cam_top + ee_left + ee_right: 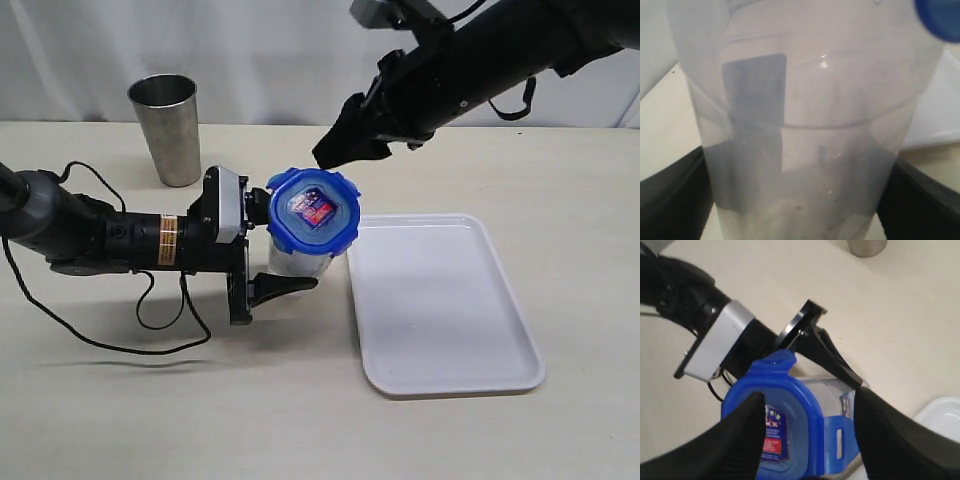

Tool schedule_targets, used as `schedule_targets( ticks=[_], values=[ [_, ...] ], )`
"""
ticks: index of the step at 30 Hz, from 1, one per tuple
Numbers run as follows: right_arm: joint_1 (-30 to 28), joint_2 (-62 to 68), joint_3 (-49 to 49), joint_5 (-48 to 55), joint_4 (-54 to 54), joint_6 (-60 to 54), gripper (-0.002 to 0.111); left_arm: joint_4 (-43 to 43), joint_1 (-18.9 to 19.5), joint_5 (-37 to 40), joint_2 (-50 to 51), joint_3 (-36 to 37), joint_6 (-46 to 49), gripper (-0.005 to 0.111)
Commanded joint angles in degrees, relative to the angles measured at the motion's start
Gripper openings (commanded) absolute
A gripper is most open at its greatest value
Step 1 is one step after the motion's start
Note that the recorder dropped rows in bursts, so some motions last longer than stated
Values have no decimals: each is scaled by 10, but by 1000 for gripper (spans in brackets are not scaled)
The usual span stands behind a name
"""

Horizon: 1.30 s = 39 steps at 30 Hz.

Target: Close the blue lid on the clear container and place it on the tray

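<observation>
The blue lid (313,212) sits on the mouth of the clear container (293,264). The container is held tilted by the left end effector, just beside the left side of the tray (440,300) and not on it. In the right wrist view one flap of the lid points outward and another lies down along the wall. So we judge that the lid is placed but perhaps not snapped on all sides; we cannot tell this for every flap.

The left end effector (800,210) comes from the side and is clenched around the body of the container, one finger on each side of the translucent wall. The right end effector (338,150) hangs above and a little behind the lid, apart from it. Its fingers (740,440) are spread and hold nothing, and in its own camera the lid lies under the gap.

We think the step in hand is the closing of the lid. The next move calls for pressing the loose flaps down while the left arm steadies the container. After that the container must be lifted over the low rim onto the tray. The steel tumbler (167,130) stands well apart and plays no part.
</observation>
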Motion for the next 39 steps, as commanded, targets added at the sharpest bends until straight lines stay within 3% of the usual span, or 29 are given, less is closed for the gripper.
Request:
schedule_targets(
  ticks=[1,12,19,30,39],
  values=[
    [38,12,3,1,-102,49,52,-3,2,-22,-6,1,1,0],
    [43,27,3,2,-99,61,51,-6,2,-20,-6,1,1,0],
    [43,46,4,4,-93,66,29,-6,2,-20,-6,1,-3,0],
    [43,106,5,30,-82,78,26,-5,2,-20,-6,1,-14,0],
    [37,127,4,43,-80,78,10,-5,2,-20,-6,1,-14,0]
  ],
)
